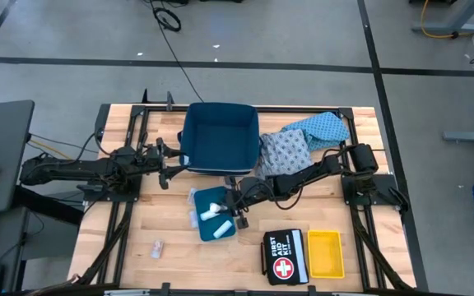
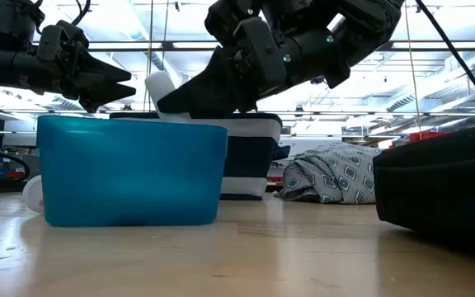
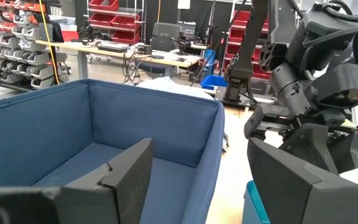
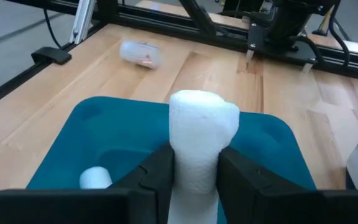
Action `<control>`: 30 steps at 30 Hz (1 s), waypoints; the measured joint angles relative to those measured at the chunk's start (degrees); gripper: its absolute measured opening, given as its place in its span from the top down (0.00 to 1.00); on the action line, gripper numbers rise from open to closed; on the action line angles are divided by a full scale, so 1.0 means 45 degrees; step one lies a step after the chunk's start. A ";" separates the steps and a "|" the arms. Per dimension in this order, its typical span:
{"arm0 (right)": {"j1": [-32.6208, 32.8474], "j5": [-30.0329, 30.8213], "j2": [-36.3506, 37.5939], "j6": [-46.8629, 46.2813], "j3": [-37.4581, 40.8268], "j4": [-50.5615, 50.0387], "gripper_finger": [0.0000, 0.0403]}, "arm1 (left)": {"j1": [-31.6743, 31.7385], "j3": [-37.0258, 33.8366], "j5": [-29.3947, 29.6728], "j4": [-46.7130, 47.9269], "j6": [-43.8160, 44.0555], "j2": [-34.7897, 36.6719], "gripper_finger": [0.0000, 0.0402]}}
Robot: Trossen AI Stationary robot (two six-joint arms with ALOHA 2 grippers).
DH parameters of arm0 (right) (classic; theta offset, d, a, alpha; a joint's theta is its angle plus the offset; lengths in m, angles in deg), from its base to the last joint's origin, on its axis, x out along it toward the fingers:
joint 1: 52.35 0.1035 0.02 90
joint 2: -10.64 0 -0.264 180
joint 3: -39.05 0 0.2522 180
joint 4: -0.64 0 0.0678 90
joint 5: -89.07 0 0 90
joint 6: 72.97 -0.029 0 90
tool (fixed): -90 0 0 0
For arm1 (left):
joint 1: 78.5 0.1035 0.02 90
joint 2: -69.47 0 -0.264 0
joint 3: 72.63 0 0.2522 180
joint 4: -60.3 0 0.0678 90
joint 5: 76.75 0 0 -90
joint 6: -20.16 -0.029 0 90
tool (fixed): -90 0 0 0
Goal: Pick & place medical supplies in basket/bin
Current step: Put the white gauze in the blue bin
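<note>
Between the right gripper's (image 4: 194,171) fingers, a white roll (image 4: 201,134) stands upright over the teal tray (image 4: 278,149); it looks gripped low on its body and is being let go into the tray. One more roll (image 4: 95,178) lies in the tray at lower left of the right wrist view, and a third (image 4: 140,53) sits loose on the table (image 4: 216,74) near the upper left there. That makes three rolls, and I can see more left of the tray.

Two patterned cloths (image 1: 303,140) lie heaped just right of the bin, within the right arm's reach. The left gripper (image 1: 169,170) waits with jaws spread beside the bin's left wall, probably to steady it.

A first-aid pouch (image 1: 285,256) and one yellow tray (image 1: 323,253) sit at lower right.
</note>
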 joint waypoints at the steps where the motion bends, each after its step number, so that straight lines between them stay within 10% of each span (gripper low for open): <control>1: 0.0005 -0.0011 0.0000 0.0022 0.0001 0.0002 0.72 | 0.0000 0.0000 -0.0003 0.0000 0.0000 0.0002 0.37; 30: 0.0015 0.0103 0.0010 -0.0171 0.0001 0.0087 0.48 | 0.0000 -0.0004 0.0000 0.0000 0.0005 -0.0001 0.37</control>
